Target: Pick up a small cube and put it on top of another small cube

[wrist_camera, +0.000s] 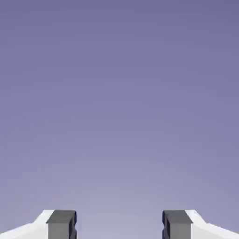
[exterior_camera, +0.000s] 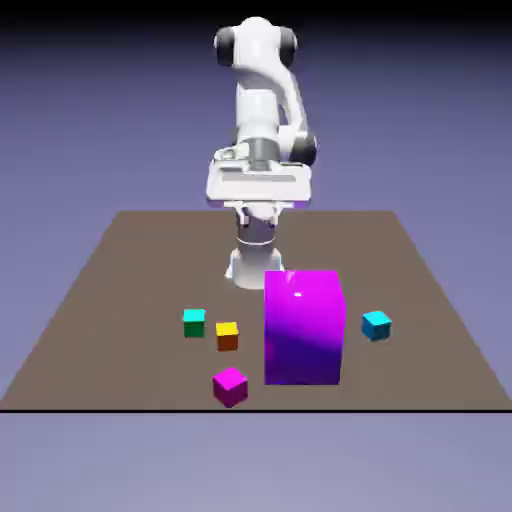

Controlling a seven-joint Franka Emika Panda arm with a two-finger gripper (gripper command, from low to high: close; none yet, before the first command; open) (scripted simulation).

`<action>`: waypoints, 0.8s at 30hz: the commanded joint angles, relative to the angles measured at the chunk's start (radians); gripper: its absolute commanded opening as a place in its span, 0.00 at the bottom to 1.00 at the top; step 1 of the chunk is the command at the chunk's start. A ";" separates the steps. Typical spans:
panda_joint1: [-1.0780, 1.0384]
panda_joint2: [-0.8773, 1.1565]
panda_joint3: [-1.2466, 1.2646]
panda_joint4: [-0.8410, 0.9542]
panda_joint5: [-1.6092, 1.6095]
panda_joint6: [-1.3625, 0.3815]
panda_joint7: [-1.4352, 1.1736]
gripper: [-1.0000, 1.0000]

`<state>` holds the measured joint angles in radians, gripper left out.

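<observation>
You have nothing stacked; your jaws [wrist_camera: 119, 225] stand wide, empty; the orange cube [exterior_camera: 227, 337] sits on the worktop [exterior_camera: 150, 290], the light-blue cube [exterior_camera: 376, 326] bare-topped; pick and placement remain.

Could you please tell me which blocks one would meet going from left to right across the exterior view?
Green cube, orange cube, large purple block, light-blue cube; the magenta cube overlaps the orange one's span.

From where I stand, the exterior view looks down from above and across the table [exterior_camera: 150, 290], facing the arm [exterior_camera: 257, 110] from well back, while the hand view rides on the hand, sees its fingertips [wrist_camera: 62, 224] close up, and shares the plain backdrop [exterior_camera: 90, 120].
</observation>
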<state>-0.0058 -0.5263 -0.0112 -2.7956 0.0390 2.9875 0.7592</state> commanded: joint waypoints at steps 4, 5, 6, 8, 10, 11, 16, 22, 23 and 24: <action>-0.059 0.145 -0.037 0.048 0.130 -0.164 0.060 0.50; -0.074 0.181 -0.047 0.060 0.162 -0.205 0.075 0.50; -0.088 0.217 -0.056 0.072 0.194 -0.246 0.090 0.50; -0.118 0.290 -0.075 0.096 0.259 -0.328 0.120 0.50; -0.147 0.362 -0.093 0.120 0.324 -0.410 0.150 0.50; -0.162 0.399 -0.103 0.132 0.356 -0.451 0.165 0.50; -0.236 0.580 -0.149 0.192 0.518 -0.656 0.241 0.50; -0.314 0.773 -0.199 0.255 0.691 -0.875 0.321 0.50; -0.314 0.773 -0.199 0.255 0.691 -0.875 0.321 0.50; -0.310 0.809 -0.179 0.253 0.730 -0.844 0.294 0.50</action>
<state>-0.3152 0.2828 -0.1900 -2.5421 0.7691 2.1440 1.0534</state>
